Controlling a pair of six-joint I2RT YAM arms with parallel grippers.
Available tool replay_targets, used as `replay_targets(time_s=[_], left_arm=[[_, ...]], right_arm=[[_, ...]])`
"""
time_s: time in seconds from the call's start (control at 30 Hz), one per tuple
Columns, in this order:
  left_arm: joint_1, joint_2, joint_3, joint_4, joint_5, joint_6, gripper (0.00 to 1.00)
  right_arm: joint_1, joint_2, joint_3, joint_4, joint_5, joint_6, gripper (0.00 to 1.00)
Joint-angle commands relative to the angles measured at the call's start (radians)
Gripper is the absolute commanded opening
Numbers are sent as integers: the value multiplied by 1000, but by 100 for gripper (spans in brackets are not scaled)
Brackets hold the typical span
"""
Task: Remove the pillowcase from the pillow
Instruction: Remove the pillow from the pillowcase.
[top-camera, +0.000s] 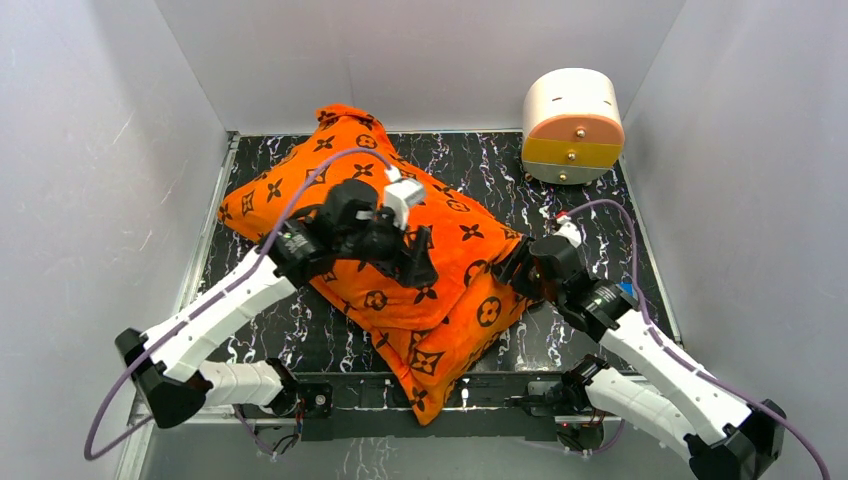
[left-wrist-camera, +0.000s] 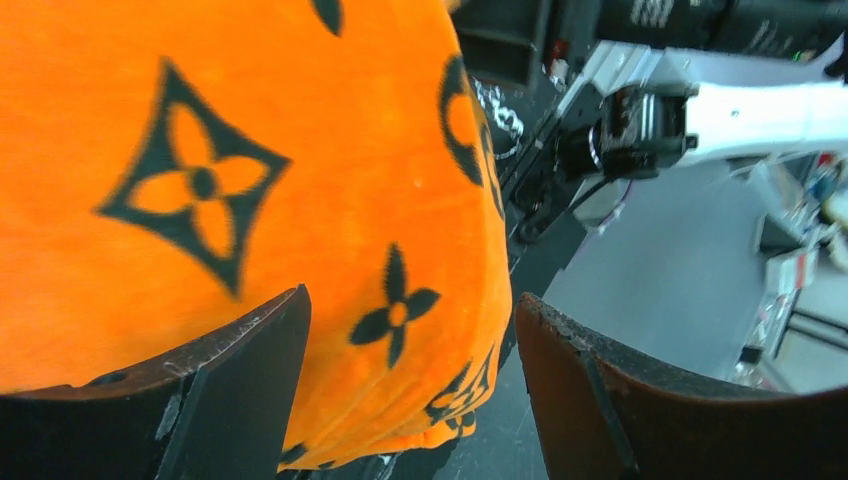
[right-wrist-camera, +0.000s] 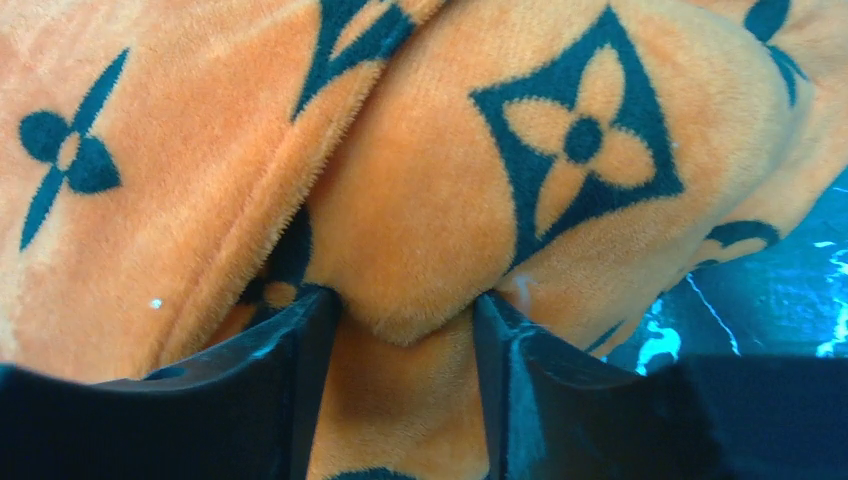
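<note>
On the table (top-camera: 480, 170), the pillowcase (right-wrist-camera: 420, 200) has a fold between the open jaws of the right gripper (right-wrist-camera: 405, 310). The left gripper (left-wrist-camera: 410, 310) is still mostly open (closing).

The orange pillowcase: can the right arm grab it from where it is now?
Most likely yes. The right gripper is right down at the pillowcase, a plush fold lies between its open jaws, and nothing else is in the way.
</note>
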Motion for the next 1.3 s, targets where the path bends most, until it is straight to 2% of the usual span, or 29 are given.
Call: replay_targets(time_s=[0.0, 0.03, 0.23, 0.3, 0.37, 0.47, 0.53, 0.6, 0.67, 0.77, 0.93, 1.07, 1.2, 1.27], left_arm=[[-165, 74, 75, -90, -186, 34, 73], [-193, 93, 86, -90, -208, 31, 73], [-309, 220, 131, -95, -320, 40, 71], [-317, 250, 120, -100, -395, 19, 66], [-317, 261, 108, -103, -490, -3, 54], [-317, 229, 93, -87, -579, -28, 30], [-316, 193, 81, -51, -590, -7, 18], [-316, 173, 92, -38, -568, 26, 0], [-315, 160, 105, -32, -543, 39, 0], [-313, 148, 107, -18, -490, 59, 0], [-311, 141, 122, 4, -343, 75, 0], [-311, 130, 138, 17, -248, 87, 0], [-300, 122, 153, 9, -272, 97, 0], [-289, 123, 167, -4, -294, 98, 0]], right_arm=[[2, 53, 42, 176, -26, 13, 51], [2, 59, 61, 186, -23, -1, 45], [0, 73, 119, 152, -32, -23, 43], [0, 68, 116, 152, -40, -24, 42], [0, 64, 117, 142, -34, -10, 42], [-1, 52, 126, 126, -23, 16, 43], [-2, 33, 127, 122, -15, 34, 45], [-2, 20, 133, 122, -27, 46, 52], [-2, 10, 137, 123, -50, 63, 63], [-3, -4, 129, 149, -103, 84, 72], [-2, -18, 65, 352, -255, 156, 73], [-4, 24, 86, 395, -229, 164, 72], [-6, 121, 152, 383, -252, 140, 56], [-7, 135, 165, 338, -199, 135, 36]])
